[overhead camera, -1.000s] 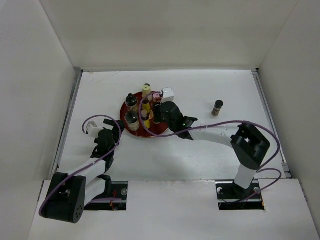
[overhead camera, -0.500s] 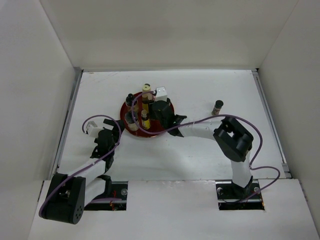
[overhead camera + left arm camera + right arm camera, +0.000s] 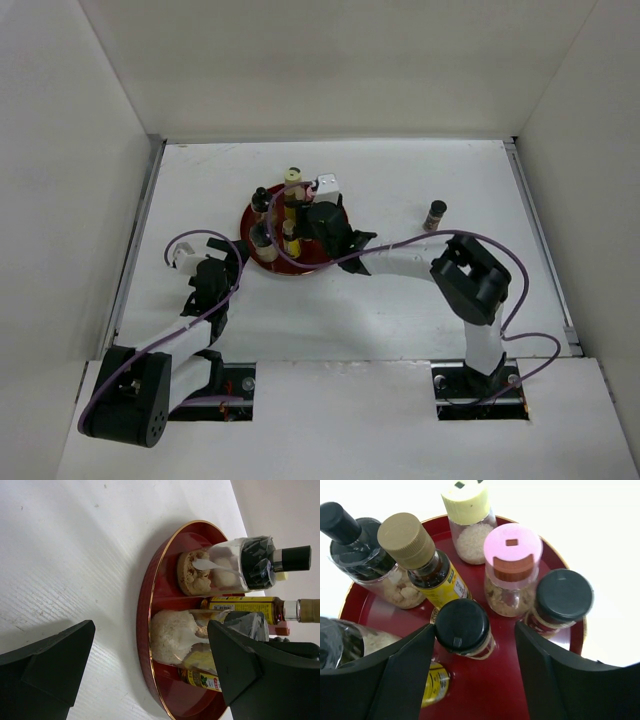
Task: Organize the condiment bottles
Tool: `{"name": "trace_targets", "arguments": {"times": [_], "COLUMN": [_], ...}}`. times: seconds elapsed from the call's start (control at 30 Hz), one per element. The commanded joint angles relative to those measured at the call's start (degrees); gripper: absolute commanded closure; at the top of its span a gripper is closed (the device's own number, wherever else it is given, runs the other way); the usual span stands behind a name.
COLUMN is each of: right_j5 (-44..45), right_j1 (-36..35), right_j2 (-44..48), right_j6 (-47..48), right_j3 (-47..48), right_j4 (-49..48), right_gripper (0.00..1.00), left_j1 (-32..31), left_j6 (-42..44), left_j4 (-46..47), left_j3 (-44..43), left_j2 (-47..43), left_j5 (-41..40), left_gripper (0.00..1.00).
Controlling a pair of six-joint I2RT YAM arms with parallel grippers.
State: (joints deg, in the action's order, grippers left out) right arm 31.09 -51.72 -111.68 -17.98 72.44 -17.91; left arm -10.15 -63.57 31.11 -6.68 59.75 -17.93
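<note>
Condiment bottles stand packed together on the round red tray near the middle of the worktop. One lone bottle with a dark cap stands well apart to the right, off the tray.

The right gripper hangs over the right half of the tray, in among the bottles. In its wrist view it straddles a short black-capped jar, which stands upright on the tray between the two fingers. The jaws are parted wider than this jar, and bare red tray shows between the cap and the finger on the right of that view. The other finger sits just beside the cap; whether it touches cannot be told.

Just beyond the straddled jar stand a yellow bottle with a brown cap and a pink-capped jar. Farther back is a cream-capped jar of white grains. A second black-capped jar stands near the tray's rim, outside the jaws, and a chunk-filled jar with a slim black cap stands at the left of that view.

The left gripper sits low over the worktop just beside the tray's left edge, jaws wide and holding nothing. Its wrist view looks between the fingers at the tray's rim and the nearest jars, which are apart from both fingers.
</note>
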Motion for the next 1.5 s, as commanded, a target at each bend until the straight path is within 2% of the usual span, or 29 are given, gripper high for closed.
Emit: {"name": "trace_targets", "arguments": {"times": [0.0,0.13,0.27,0.3,0.4,0.43,0.47,0.53,0.57,0.7,0.77,0.87,1.0,1.13,1.23,1.33,1.47], "right_j5": [1.34,1.6,1.95,1.87,2.13,2.13,2.39,4.14,5.28,7.76,7.75,7.67,5.22,0.3,0.2,0.29,0.63], "right_j1": [0.0,-0.44,-0.44,-0.44,3.41,5.61,8.15,13.77,16.67,26.44,29.43,32.51,34.36,35.95,36.13,36.3,36.04], "right_j2": [6.99,11.3,15.86,17.27,21.75,23.42,25.26,28.96,30.54,33.28,32.23,29.07,24.59,22.03,21.06,19.84,20.0], "right_j6": [-1.01,-1.01,-1.36,-1.36,-1.18,-1.44,-2.06,-3.64,-4.08,-3.65,-2.86,-2.68,-2.5,-2.15,-2.06,-2.06,-2.68], "right_j3": [-1.07,-3.45,-6.52,-7.57,-12.22,-13.89,-15.65,-18.9,-20.4,-24.45,-24.55,-23.67,-21.56,-19.54,-18.74,-18.39,-19.27], "right_j4": [-2.57,-2.57,-2.74,-3.09,-4.94,-4.68,-3.72,-1.26,0.06,4.72,6.56,8.59,8.77,7.72,7.54,7.45,7.02], "right_gripper": [0.28,0.24,0.25,0.32,0.71,0.79,0.83,0.81,0.78,0.42,0.32,0.24,0.19,0.2,0.24,0.35,0.57], "left_j1": [0.27,0.35,0.27,0.18,0.09,0.09,0.0,-0.09,0.0,-0.43,-0.52,-0.7,-0.61,-0.7,-0.7,-0.88,-0.88], "left_j6": [0.03,0.38,0.38,0.46,0.29,0.29,0.46,0.47,0.38,0.9,0.99,1.08,1.17,1.61,1.43,1.61,1.43], "left_j4": [2.37,2.29,2.29,2.29,2.29,2.29,2.29,2.29,2.29,2.2,2.2,2.29,2.2,2.2,2.55,2.55,2.81], "left_j3": [0.0,0.08,-0.09,-0.09,-0.18,-0.35,-0.44,-0.27,-0.18,-0.53,-0.7,-1.14,-0.71,-0.88,-0.97,-0.97,-1.06], "left_j2": [-0.24,-1.21,-1.39,-1.13,-0.25,-0.16,-0.16,-0.24,-0.33,-0.51,0.54,1.07,0.2,0.46,0.99,1.34,1.51], "left_j5": [0.09,-0.52,-0.52,-0.61,0.18,0.44,0.36,0.27,0.53,0.18,0.53,0.36,0.09,-0.61,-0.35,-0.7,-0.52], "left_gripper": [0.0,0.0,0.0,0.0,0.0,0.0,0.0,0.0,0.0,0.0,0.0,0.0,0.0,0.0,0.0,0.0,0.0]}}
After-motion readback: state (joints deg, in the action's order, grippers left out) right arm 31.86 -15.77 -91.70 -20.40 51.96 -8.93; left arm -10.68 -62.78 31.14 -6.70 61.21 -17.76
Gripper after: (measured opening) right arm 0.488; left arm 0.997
